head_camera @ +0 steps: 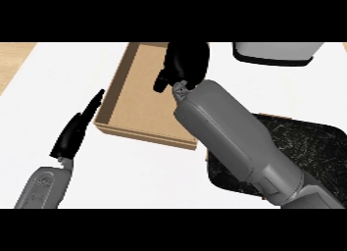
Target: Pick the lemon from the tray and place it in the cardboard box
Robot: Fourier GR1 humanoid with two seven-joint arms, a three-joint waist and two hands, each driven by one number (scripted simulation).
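Lemon is hidden; I think it sits inside the right hand (185, 63), curled shut over the cardboard box (144, 93). Opening too near the wall could bounce it onto the worktop (133, 166).

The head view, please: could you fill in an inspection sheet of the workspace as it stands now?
Surface: white counter, wood at the far edges.
Job's things: cardboard box open; black tray partly under the right forearm; lemon not visible.
Clutter: grey-and-black object at the top edge, cut off.
Hands: right hand over the box, fingers curled, contents hidden; left hand open, fingers straight, left of the box.
Cables: nothing seen.
Surroundings: nothing seen.
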